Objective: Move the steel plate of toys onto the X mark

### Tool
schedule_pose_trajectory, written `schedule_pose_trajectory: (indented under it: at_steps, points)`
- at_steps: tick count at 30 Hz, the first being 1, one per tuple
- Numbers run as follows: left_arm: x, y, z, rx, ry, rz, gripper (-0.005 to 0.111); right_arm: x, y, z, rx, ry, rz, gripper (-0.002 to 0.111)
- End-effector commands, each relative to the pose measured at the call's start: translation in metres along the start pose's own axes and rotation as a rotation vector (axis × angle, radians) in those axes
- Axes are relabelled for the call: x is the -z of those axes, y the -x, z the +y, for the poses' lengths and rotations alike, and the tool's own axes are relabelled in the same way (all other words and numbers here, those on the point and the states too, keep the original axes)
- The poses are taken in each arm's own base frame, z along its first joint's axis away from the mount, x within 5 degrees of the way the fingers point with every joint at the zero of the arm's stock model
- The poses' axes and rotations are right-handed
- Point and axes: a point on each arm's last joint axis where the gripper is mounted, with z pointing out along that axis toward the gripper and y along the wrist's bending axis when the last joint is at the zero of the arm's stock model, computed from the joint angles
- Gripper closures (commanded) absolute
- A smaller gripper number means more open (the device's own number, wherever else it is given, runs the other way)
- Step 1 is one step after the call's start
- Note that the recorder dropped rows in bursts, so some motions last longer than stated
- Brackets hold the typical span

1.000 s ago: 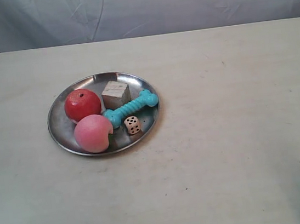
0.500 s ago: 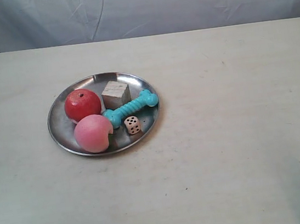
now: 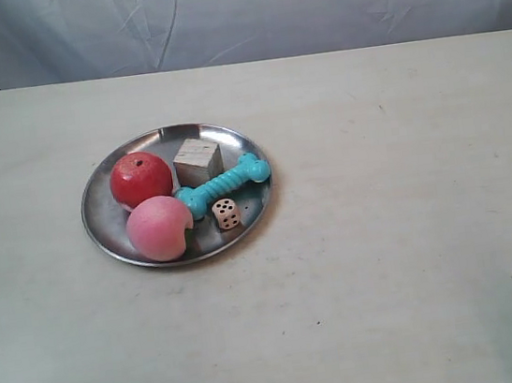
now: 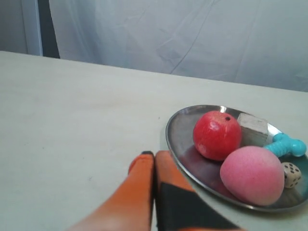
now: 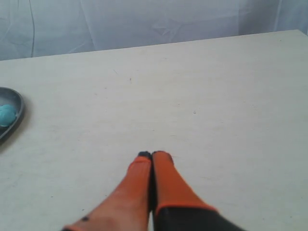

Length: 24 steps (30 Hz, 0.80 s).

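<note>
My left gripper (image 4: 154, 156) is pinched closed, empty, just beside the steel plate (image 4: 179, 131); right gripper (image 5: 151, 155) same, well apart.

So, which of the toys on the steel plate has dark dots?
The small beige die, next to the pink peach and the teal bone; the others carry no pattern of dots.

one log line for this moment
steel plate: on table, untouched, five toys aboard | left tool: shut, off plate | right tool: shut, over table
</note>
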Motion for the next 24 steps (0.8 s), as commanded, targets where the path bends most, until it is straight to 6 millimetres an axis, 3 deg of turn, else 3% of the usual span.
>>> schedule_pose_trajectory:
  at_steps: [1,24]
  points:
    - [0.0002,0.0039,0.0003,-0.010,0.002,-0.059,0.106,-0.0001,-0.0006,-0.0004,0.002,-0.005,-0.011,0.108]
    - [0.0002,0.0039,0.0012,-0.057,0.013,-0.059,0.106,-0.0001,-0.0008,-0.0004,0.002,-0.005,-0.008,0.108]
